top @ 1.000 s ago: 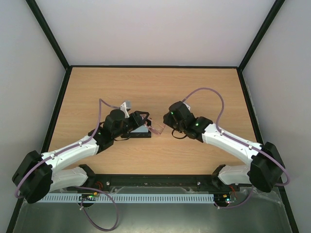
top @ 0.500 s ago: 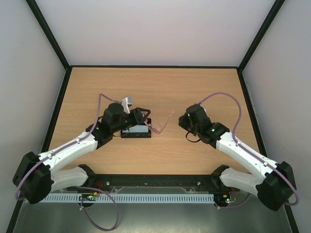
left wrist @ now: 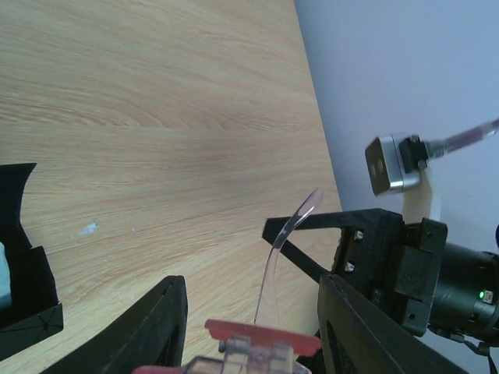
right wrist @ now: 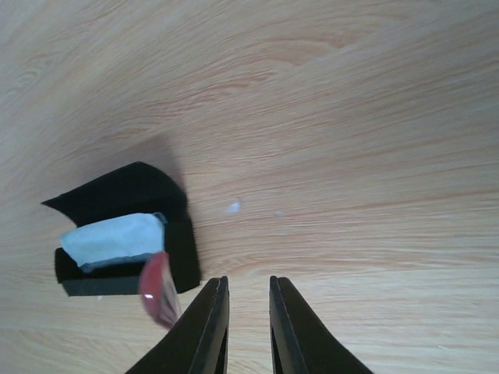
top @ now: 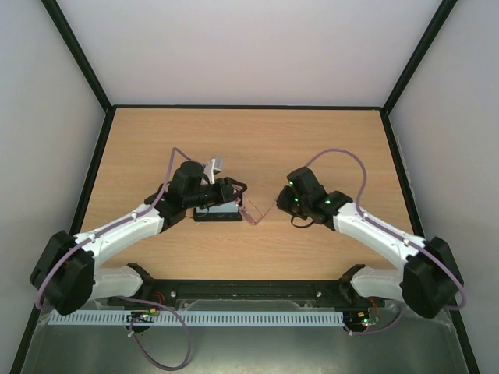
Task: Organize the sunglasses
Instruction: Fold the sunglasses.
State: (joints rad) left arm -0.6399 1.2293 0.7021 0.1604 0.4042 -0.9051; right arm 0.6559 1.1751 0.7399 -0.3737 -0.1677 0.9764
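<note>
The sunglasses (top: 254, 212), with a thin pink frame, hang above the table in my left gripper (top: 238, 192), which is shut on them. In the left wrist view the frame (left wrist: 261, 339) sits between the wide black fingers and one clear arm (left wrist: 284, 249) sticks up toward my right gripper (left wrist: 374, 241). My right gripper (top: 279, 204) is just right of the glasses. Its jaws (right wrist: 248, 327) stand a narrow gap apart with nothing between them. A pink lens (right wrist: 156, 300) shows just left of its fingers.
A black case (top: 218, 213) lies open on the wooden table under my left gripper, with a light blue cloth (right wrist: 113, 238) in it. The case also shows in the right wrist view (right wrist: 129, 195) and the left wrist view (left wrist: 23, 265). Black-edged walls ring the table.
My right gripper drew back to the right from the glasses, then came back close to them. My left gripper kept the glasses and shifted slightly right.
</note>
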